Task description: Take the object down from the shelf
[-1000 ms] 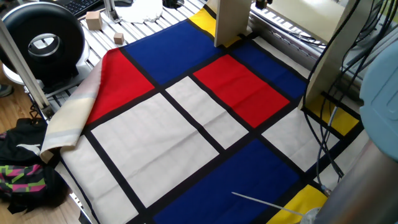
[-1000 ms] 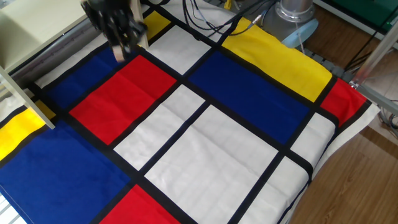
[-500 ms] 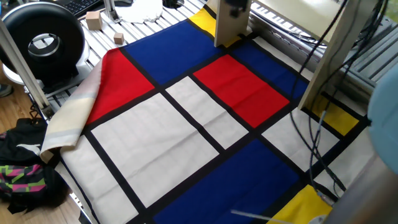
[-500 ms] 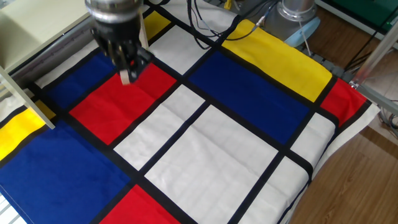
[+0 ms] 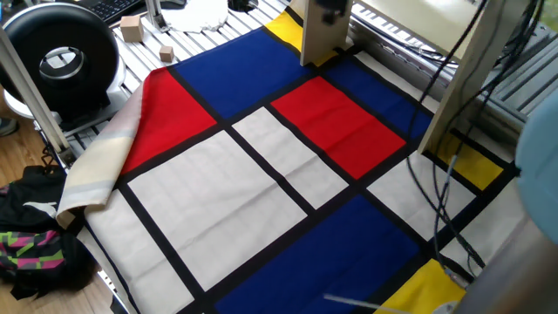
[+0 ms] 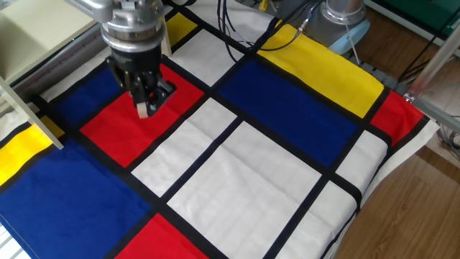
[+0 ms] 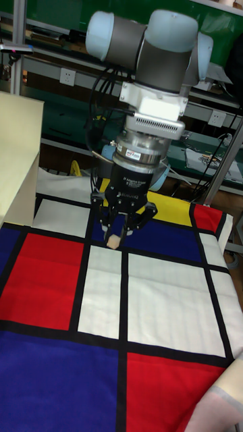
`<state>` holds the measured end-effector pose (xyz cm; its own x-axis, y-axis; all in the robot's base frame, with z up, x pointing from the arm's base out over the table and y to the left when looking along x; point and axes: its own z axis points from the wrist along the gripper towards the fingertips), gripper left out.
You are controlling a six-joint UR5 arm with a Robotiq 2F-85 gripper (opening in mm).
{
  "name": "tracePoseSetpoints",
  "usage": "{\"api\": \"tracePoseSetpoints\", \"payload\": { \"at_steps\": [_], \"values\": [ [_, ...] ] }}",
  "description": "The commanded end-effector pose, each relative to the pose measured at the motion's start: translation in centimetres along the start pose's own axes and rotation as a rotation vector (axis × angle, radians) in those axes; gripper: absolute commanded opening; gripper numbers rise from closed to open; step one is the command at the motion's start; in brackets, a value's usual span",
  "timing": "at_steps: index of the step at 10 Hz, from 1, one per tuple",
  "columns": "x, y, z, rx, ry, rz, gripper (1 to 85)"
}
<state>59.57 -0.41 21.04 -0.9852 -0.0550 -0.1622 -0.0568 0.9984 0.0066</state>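
Tall fixed view, pincer (image 7: 115, 235) closed on tiny cube (image 7: 115, 239), cube hanging square below fingertips, above checkered cloth (image 7: 169, 297).

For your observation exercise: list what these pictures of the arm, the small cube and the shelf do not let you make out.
- One fixed view: the gripper is cut off by the top edge and in front of a shelf leg; the cube is unseen.
- The other fixed view: the shelf top runs off the left edge.
- Tall fixed view: the cube is partly covered by the fingers; whether it touches the cloth is unclear.
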Motion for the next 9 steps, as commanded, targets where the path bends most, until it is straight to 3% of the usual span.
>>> {"api": "tracePoseSetpoints", "payload": {
  "at_steps": [1, 2, 6, 9],
  "values": [
    [-1.0, 0.7, 0.6, -0.033, -0.041, -0.003, 1.3],
    [-0.9, 0.5, 0.6, -0.024, -0.039, -0.003, 1.3],
    [2.2, -0.5, 0.5, 0.014, 0.081, -0.012, 1.3],
    [2.8, -0.4, 0.5, 0.012, 0.104, 0.021, 1.3]
  ]
}}
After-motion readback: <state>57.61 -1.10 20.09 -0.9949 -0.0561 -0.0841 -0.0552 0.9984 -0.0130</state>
